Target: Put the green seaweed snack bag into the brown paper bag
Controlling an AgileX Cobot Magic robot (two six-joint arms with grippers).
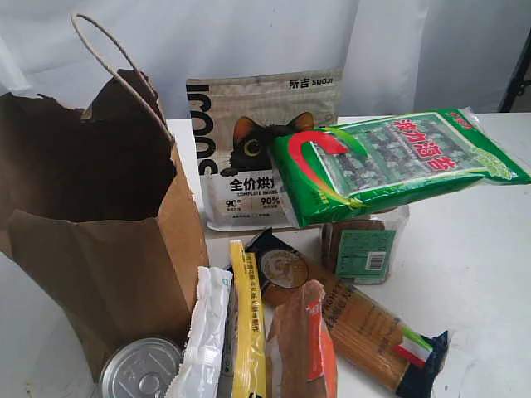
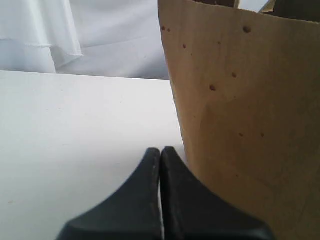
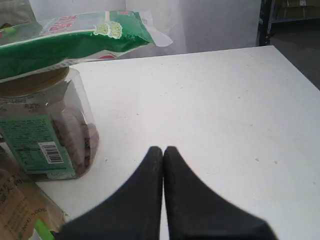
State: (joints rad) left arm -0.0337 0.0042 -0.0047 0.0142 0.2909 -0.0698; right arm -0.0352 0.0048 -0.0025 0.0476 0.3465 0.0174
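Note:
The green seaweed snack bag (image 1: 398, 164) lies flat on top of a small clear jar (image 1: 363, 249), right of centre; its end (image 3: 75, 37) also shows in the right wrist view. The brown paper bag (image 1: 91, 224) stands open at the left, its cord handle (image 1: 116, 58) up; its side wall (image 2: 250, 115) fills much of the left wrist view. My left gripper (image 2: 161, 150) is shut and empty just beside that wall, low over the table. My right gripper (image 3: 163, 149) is shut and empty over bare table, near the jar (image 3: 47, 130). Neither gripper shows in the exterior view.
A beige cat-food pouch (image 1: 249, 141) stands behind the snack bag. In front lie a spaghetti packet (image 1: 365, 332), an orange packet (image 1: 311, 348), a yellow stick pack (image 1: 247, 332), a white packet (image 1: 203, 340) and a tin can (image 1: 141, 369). White table (image 1: 481, 274) stretches right.

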